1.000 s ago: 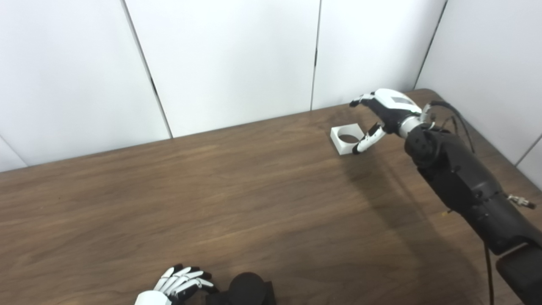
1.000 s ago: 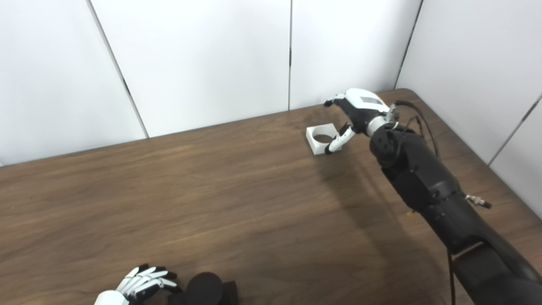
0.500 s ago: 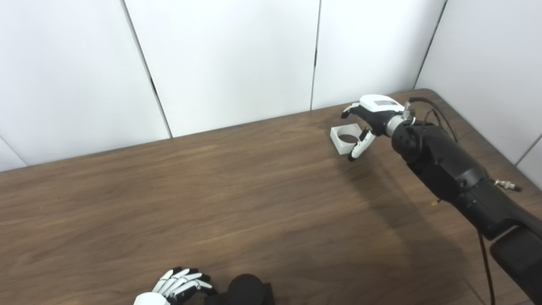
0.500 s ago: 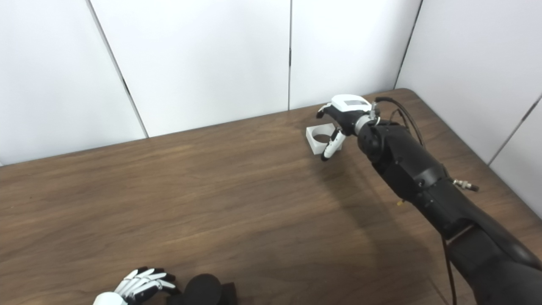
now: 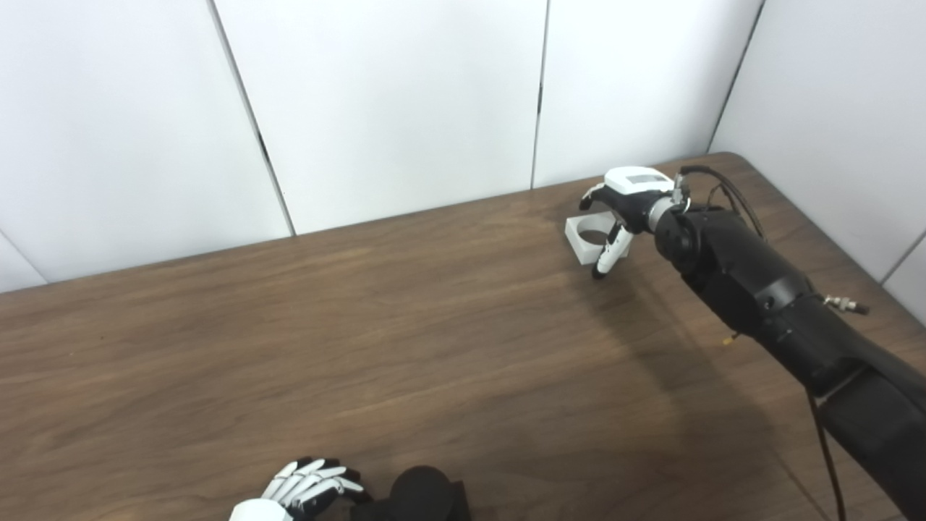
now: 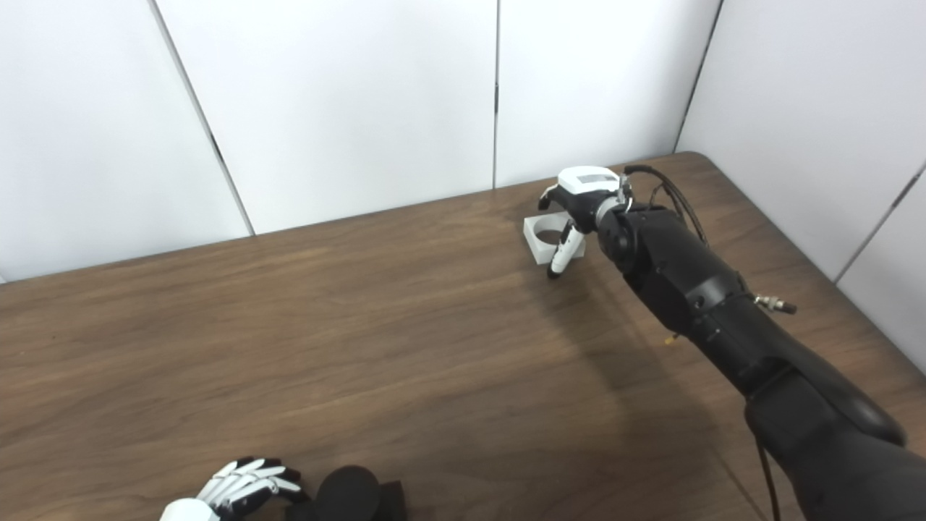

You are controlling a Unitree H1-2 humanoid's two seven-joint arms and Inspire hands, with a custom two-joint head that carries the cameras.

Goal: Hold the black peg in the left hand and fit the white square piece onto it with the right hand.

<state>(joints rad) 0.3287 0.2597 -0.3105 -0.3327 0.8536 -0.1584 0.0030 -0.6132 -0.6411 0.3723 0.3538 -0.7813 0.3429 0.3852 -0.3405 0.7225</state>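
At the near edge of the wooden table (image 5: 405, 340), well apart from the white square piece, the left hand (image 5: 304, 490) lies with its fingers extended side by side, holding nothing. Just to its right stands the black peg (image 5: 419, 496), a round dark top on a dark base, the fingertips close to it; contact cannot be told. Far across the table sits the white square piece (image 5: 587, 237), flat, its round hole up. The right hand (image 5: 623, 210) arches over it, spread wide, thumb (image 5: 606, 255) down at its near right corner, fingers past its far side.
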